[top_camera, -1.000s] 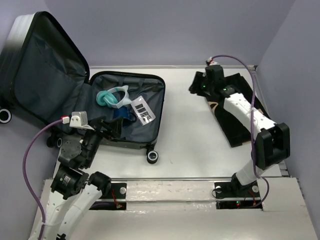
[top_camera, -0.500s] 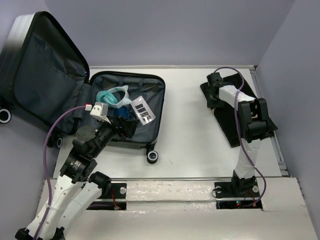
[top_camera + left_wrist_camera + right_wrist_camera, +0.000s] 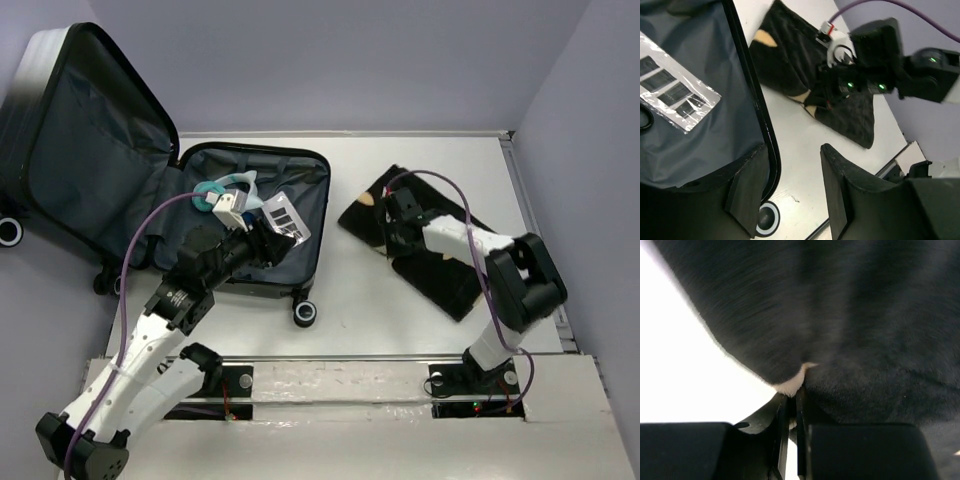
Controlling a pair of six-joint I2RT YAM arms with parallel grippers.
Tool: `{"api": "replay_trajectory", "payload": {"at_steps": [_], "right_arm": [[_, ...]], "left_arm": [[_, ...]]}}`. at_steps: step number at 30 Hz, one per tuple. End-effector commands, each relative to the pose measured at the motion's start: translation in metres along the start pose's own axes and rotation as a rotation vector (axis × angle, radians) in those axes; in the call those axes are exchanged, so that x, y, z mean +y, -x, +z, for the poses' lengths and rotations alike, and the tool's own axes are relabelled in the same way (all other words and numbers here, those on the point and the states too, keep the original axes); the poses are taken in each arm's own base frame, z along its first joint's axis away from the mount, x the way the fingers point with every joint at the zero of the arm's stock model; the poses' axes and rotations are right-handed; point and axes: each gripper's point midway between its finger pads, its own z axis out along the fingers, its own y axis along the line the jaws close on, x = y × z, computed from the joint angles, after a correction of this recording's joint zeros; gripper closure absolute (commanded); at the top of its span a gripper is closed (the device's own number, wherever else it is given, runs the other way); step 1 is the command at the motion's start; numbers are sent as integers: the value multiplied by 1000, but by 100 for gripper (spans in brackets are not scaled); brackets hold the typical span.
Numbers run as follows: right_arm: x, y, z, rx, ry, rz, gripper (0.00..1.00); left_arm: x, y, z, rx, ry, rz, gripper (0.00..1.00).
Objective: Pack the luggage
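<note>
While the right gripper (image 3: pixel 397 228) is clamped on the cloth (image 3: pixel 440 275) just right of the luggage (image 3: pixel 305 180) — open, at the table's left — it should lift the fold clear of the luggage rim before crossing. The left gripper (image 3: pixel 792 192) hangs over that rim, fingers parted, empty — best withdrawn. One luggage, one cloth; inside, one foil packet (image 3: pixel 285 217) and one teal item (image 3: pixel 215 195).

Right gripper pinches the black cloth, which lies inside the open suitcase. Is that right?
No. The black cloth lies on the table, to the right of the open suitcase, not inside it; the top view shows this. The right gripper is indeed shut on it.
</note>
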Motion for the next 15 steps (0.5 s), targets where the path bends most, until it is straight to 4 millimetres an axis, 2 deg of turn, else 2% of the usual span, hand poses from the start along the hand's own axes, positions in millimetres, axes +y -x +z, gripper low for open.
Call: {"api": "replay_trajectory", "payload": {"at_steps": [1,2,3,4,6,7,8,10,11,13,14,15], "right_arm": [[17,-20,-43,-80,164,125,81],[10,-36,-45,-67,150,132,71],[7,-40,-51,-80,148,146,59],[4,-35,-69,-132,155,176,29],[-5,-39,-81,-157,165,228,6],[-10,-36,-89,-175,181,270,3],[-16,-26,-107,-246,194,303,2],[-36,-23,-119,-295,152,375,0],[-59,-16,-130,-349,116,445,0],[-85,-19,-135,-370,58,518,1],[-110,-21,-136,-386,-9,584,0],[-125,-26,-136,-386,-55,623,0]], "left_arm": [[-31,27,8,-53,-76,-13,43],[-32,27,12,-50,-68,-11,43],[-33,26,15,-45,-63,-9,43],[-34,23,23,-31,-45,1,43],[-32,16,38,0,-13,16,42],[-33,14,43,11,-7,17,42],[-31,4,50,47,1,18,41],[-35,2,56,49,10,19,40],[-44,-4,57,65,-2,28,38],[-45,-5,60,45,32,37,37],[-52,-11,61,59,21,47,35],[-57,-12,62,60,14,51,34]]}}
